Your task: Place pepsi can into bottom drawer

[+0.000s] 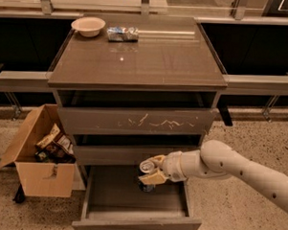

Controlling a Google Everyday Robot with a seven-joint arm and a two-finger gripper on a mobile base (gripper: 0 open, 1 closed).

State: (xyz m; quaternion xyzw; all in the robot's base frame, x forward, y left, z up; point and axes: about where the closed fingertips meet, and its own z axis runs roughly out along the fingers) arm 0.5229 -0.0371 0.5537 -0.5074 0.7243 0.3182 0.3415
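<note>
Camera view: jaws seemingly grip pepsi can (147, 166) over open bottom drawer (114, 198), cardboard box (38, 179) nearby

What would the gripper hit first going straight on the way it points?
The gripper, jaws shut on the pepsi can, points left over the open bottom drawer. Probably the drawer's left wall first; height is unclear, so it might clear it.

In the hand (151, 170), over bottom drawer (115, 195) — pepsi can (146, 165) half hidden.

gripper (152, 172) holding pepsi can (146, 165) over bottom drawer (135, 225), cardboard box (41, 178) at left
</note>
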